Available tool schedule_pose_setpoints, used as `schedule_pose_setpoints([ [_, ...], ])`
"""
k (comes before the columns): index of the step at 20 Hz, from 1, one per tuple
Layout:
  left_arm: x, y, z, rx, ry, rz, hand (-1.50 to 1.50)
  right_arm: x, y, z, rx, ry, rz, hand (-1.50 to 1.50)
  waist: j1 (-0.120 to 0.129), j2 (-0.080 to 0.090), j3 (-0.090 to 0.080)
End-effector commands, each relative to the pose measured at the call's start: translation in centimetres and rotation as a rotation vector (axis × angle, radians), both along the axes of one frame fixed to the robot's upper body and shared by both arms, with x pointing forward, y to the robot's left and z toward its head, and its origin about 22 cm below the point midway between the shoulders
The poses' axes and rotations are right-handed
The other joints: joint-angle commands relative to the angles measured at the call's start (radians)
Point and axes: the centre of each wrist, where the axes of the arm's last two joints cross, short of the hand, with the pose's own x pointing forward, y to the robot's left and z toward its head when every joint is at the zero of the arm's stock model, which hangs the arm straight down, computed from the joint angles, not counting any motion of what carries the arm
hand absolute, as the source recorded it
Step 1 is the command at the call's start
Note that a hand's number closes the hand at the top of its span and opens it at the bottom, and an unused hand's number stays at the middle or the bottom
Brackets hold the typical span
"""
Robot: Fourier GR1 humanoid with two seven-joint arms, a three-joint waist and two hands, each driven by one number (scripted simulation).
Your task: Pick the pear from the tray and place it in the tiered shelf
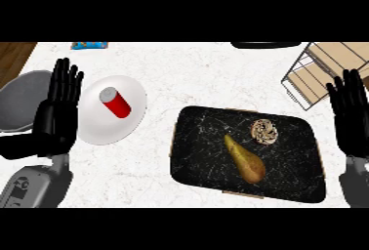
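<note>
One pear [244,159] lies left of the right robot hand [353,114].

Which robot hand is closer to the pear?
Right. The black right hand rests open by the dark marbled tray's right edge, near the yellow-brown pear. The black left hand rests open far off, beyond the white plate.

The bench [209,73] is seen from head height in a single view, looked down on steeply and closely; forearms are framed entering from the lower edge.
</note>
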Motion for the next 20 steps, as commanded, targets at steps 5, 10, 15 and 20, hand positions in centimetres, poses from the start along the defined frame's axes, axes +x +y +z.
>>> schedule_pose_setpoints([
  [5,0.2,-0.8,-2.9,0.214,0.199,-0.116,0.0,2.2,2.7,4.9,-0.346,-0.017,0.436,-1.5,0.039,0.0,-0.031],
  [10,-1.0,-0.9,-4.9,0.204,0.28,-0.129,0.0,1.5,-2.0,4.4,-0.645,0.006,0.133,1.5,0.009,0.009,-0.048],
  [15,-1.0,-0.9,-5.7,0.219,0.326,-0.166,0.0,1.2,3.7,-5.0,-0.469,-0.126,-0.057,-1.5,0.044,0.002,-0.028],
  [20,-1.3,-3.4,-5.9,0.214,0.32,-0.177,0.0,0.4,-2.2,-4.7,-0.29,-0.241,0.063,-1.5,0.031,-0.004,-0.029],
])
